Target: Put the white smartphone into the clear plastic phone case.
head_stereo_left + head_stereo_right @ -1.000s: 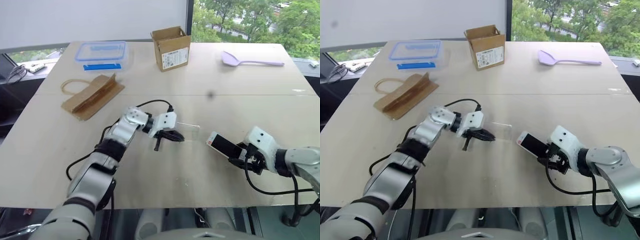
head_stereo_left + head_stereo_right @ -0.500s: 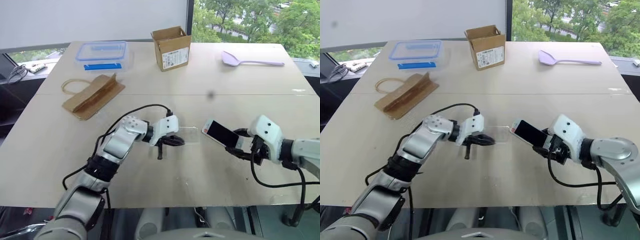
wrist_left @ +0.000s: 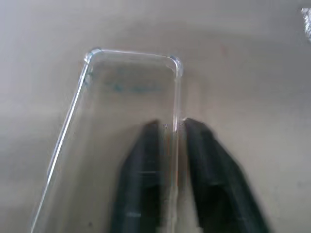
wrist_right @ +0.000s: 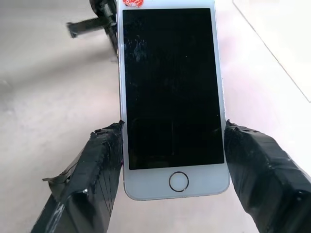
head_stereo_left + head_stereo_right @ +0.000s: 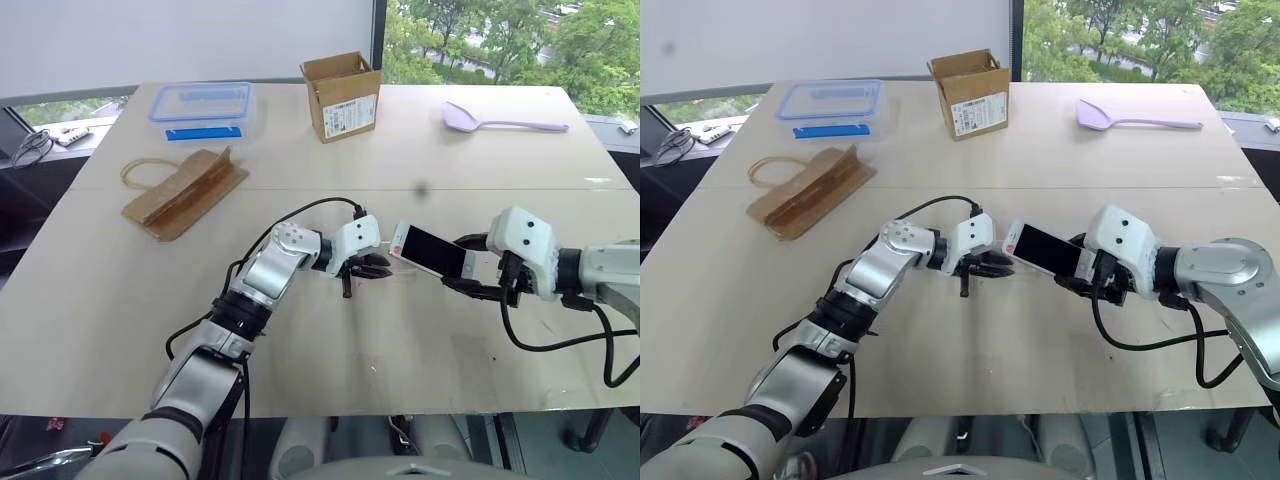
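Note:
The white smartphone (image 4: 170, 92), black screen up, is clamped by its two long sides in my right gripper (image 4: 173, 128), which is shut on it. It hangs tilted above the table, and its top end nearly reaches my left gripper (image 5: 375, 266) at the table's middle. In the left wrist view the clear plastic phone case (image 3: 126, 97) lies ahead of my left gripper (image 3: 172, 124). One long side wall of the case runs between the two black fingers (image 3: 146, 165). They stand a little apart on either side of it, so this gripper is narrowly open.
An open cardboard box (image 5: 342, 95) and a blue-rimmed clear container (image 5: 203, 108) stand at the back of the table. A folded brown paper bag (image 5: 185, 190) lies at the left and a lilac spoon (image 5: 500, 120) at the back right.
My right gripper has lifted the phone and carried it left, up to the left gripper. My left gripper has moved right along the table with the case.

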Robot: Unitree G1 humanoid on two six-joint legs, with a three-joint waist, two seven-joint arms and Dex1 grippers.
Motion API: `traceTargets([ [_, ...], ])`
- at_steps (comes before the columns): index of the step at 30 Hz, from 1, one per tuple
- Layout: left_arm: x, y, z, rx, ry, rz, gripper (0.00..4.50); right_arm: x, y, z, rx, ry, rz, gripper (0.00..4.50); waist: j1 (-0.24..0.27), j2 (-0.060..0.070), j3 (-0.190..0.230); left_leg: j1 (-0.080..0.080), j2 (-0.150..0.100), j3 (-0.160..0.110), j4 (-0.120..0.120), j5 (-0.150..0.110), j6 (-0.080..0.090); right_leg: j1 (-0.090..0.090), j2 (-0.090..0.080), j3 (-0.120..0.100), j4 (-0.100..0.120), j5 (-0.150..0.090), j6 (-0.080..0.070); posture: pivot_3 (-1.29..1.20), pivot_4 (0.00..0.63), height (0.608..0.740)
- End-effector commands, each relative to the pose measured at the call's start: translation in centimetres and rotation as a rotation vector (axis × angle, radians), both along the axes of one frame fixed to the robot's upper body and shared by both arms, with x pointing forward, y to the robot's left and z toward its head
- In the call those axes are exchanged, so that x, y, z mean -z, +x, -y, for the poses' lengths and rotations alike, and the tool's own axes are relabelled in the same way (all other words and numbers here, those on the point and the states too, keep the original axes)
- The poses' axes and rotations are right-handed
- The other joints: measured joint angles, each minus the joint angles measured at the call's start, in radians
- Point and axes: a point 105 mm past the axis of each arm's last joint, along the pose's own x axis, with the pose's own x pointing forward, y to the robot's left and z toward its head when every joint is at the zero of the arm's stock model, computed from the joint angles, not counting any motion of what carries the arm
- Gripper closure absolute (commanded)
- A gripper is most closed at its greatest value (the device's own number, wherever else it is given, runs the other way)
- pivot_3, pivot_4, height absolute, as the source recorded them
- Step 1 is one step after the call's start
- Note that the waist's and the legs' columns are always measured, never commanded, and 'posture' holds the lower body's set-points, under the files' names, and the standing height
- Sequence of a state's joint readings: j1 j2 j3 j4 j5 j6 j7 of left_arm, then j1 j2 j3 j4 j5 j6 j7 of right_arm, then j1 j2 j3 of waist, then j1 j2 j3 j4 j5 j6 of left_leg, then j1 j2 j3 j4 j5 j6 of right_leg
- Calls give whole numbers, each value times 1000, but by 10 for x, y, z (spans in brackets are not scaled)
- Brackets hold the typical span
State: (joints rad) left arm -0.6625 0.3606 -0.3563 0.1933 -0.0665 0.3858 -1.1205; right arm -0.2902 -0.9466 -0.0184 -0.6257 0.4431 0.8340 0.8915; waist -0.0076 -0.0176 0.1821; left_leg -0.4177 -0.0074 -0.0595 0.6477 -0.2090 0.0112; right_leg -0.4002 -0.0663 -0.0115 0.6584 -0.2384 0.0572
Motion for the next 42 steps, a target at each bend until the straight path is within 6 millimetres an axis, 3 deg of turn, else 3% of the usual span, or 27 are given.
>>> traceTargets([
  [1,-32,-7,-4,-65,-146,69,1960,-11,-2,1,-31,11,40,1625,0,0,0,0,0,0,0,0,0,0,0,0,0,1,-2,0,150,740],
  [4,-42,-30,-31,-110,-216,37,542,-9,2,2,-61,-13,20,1625,-11,0,0,0,1,1,-1,0,0,-1,0,2,0,2,-3,0,150,740],
  [6,-42,-45,-42,-121,-232,0,542,-6,4,5,-83,-30,8,1625,-9,1,1,2,2,2,-2,0,0,-2,1,3,0,2,-4,0,150,740],
  [9,-22,-53,-74,-219,-188,-18,542,2,24,-3,-134,-64,5,1625,-14,2,0,4,3,2,-2,0,0,-1,1,3,1,1,-3,0,150,740],
  [18,-7,-52,-102,-382,-235,38,542,17,67,-22,-275,-197,71,1625,0,1,1,1,2,3,0,0,0,-2,0,3,0,2,-4,0,150,740],
  [27,-7,-75,-122,-361,-282,24,542,35,78,-38,-362,-283,59,1625,-12,2,1,2,2,6,-5,0,0,-6,0,6,1,2,-5,0,150,740],
  [33,-4,-81,-127,-403,-303,23,542,37,84,-49,-338,-266,65,1625,-5,2,1,2,3,6,-6,0,0,-6,0,6,2,2,-5,0,150,740],
  [42,3,-83,-130,-407,-278,14,542,39,93,-48,-310,-312,39,1625,-6,2,1,3,3,6,-6,0,0,-6,0,6,2,2,-5,0,150,740],
])
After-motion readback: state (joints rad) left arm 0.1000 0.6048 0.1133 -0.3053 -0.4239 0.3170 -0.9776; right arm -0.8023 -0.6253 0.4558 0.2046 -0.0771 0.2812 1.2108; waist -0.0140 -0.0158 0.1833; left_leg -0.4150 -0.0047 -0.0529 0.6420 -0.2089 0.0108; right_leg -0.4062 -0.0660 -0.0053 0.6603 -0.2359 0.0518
